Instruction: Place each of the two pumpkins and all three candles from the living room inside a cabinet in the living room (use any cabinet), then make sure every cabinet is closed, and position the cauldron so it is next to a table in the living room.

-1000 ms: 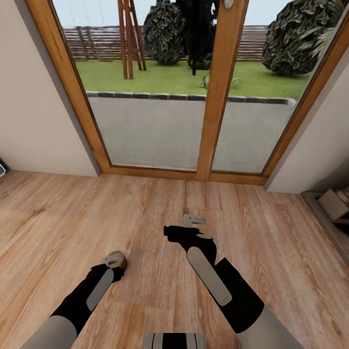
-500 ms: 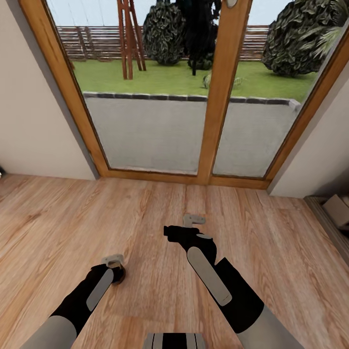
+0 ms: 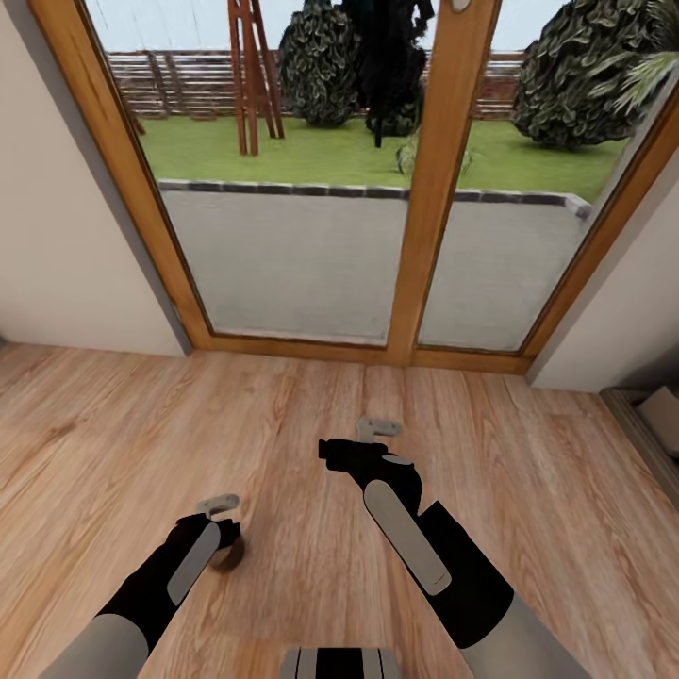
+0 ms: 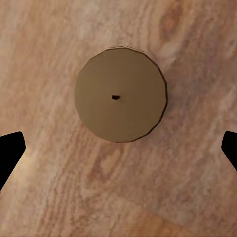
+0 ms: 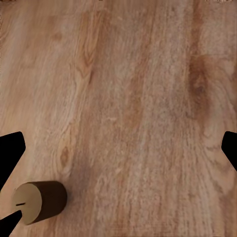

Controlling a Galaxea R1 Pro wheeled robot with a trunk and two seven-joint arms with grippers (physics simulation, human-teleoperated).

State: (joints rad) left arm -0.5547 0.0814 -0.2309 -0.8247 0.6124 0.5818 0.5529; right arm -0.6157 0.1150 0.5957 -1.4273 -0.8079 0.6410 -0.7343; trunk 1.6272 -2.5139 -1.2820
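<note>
A short brown candle (image 3: 227, 554) stands upright on the light wood plank floor (image 3: 113, 443), partly hidden under my left gripper (image 3: 223, 528). In the left wrist view its round top (image 4: 120, 95) with a small dark wick lies directly below, between the wide-apart black fingertips (image 4: 9, 150). My left gripper (image 4: 118, 148) is open and above the candle, not touching it. My right gripper (image 3: 355, 440) hovers open over bare floor a little ahead and to the right. The right wrist view catches the same candle (image 5: 39, 201) off to one side of the open right gripper (image 5: 118, 148).
Tall glass doors in a wooden frame (image 3: 424, 217) stand straight ahead, with a patio and garden behind. Pale walls (image 3: 57, 236) flank them. At the far right edge sits low furniture with a pale box (image 3: 662, 413).
The whole view has shifted, so the camera has moved. The candle, first just beyond my left gripper, now sits under it. Both arms hold the same pose.
</note>
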